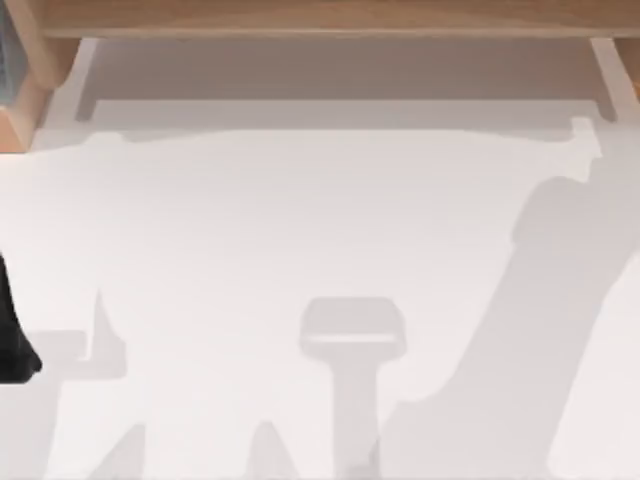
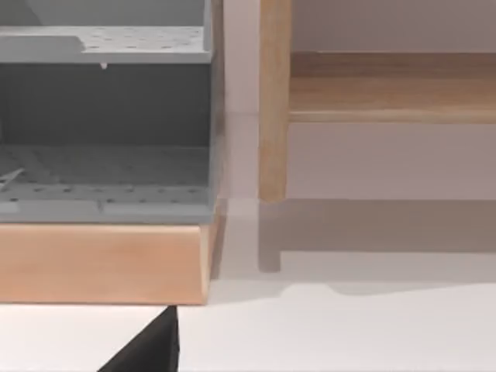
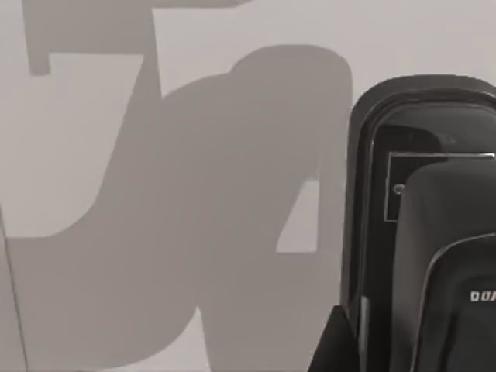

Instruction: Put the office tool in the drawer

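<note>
Tool (image 3: 422, 232) – black, with a rounded end and a pale outlined mark – sits very close under the right wrist camera, above pale tabletop (image 1: 300, 220) crossed by arm shadows. Beside it a dark wedge pokes into that view, probably part of the right gripper (image 3: 335, 349). Whether that gripper is clamped on the tool or merely poised over it, I cannot tell. Judging by how near the tool sits to the camera, I think it is being carried rather than lying loose, but that is a guess.

The left gripper (image 1: 12, 340) is a black shape at the tabletop's left edge, apparently idle; how wide it stands I cannot tell either. It looks parked out of the way, which leaves the middle of the tabletop free for the right arm to cross.

Farther out, a wooden frame with a shelf stands along the far side, its shadow falling on the bare white tabletop. Nothing lies on the part of the shelf in view, and the tool is not yet put away. A grey perforated rack (image 2: 108, 101) on a wooden base stands just left of the frame, close enough to be worth avoiding on the approach.
</note>
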Tool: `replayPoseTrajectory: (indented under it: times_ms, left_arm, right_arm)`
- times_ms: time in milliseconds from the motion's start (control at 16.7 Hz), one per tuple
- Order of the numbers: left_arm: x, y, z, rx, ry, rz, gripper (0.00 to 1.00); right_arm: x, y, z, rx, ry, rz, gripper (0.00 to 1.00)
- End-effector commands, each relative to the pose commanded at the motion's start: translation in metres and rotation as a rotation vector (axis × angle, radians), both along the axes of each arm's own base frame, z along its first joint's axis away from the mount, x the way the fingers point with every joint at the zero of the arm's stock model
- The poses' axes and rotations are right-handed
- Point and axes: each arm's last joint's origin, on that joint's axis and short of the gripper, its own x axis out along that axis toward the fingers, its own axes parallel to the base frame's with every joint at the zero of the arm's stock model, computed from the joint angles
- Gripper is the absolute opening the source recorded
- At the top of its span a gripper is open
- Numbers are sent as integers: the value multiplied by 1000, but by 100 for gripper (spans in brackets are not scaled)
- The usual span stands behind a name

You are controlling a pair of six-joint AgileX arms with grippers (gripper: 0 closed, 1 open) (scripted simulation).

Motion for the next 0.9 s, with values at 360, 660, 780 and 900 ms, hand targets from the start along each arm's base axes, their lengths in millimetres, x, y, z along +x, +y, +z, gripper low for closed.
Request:
replayPoseTrajectory:
  times_ms: [360, 660, 780, 900]
  left_arm:
    - [0, 0, 0, 0, 0, 0, 100]
    - [0, 0, 0, 0, 0, 0, 100]
    - [0, 0, 0, 0, 0, 0, 100]
    - [0, 0, 0, 0, 0, 0, 100]
  right_arm:
    - [-2, -3, -11, 11, 30, 35, 0]
    - [-1, -3, 10, 14, -43, 34, 0]
    - [-7, -14, 41, 34, -144, 14, 0]
    - [-16, -29, 65, 51, -229, -10, 0]
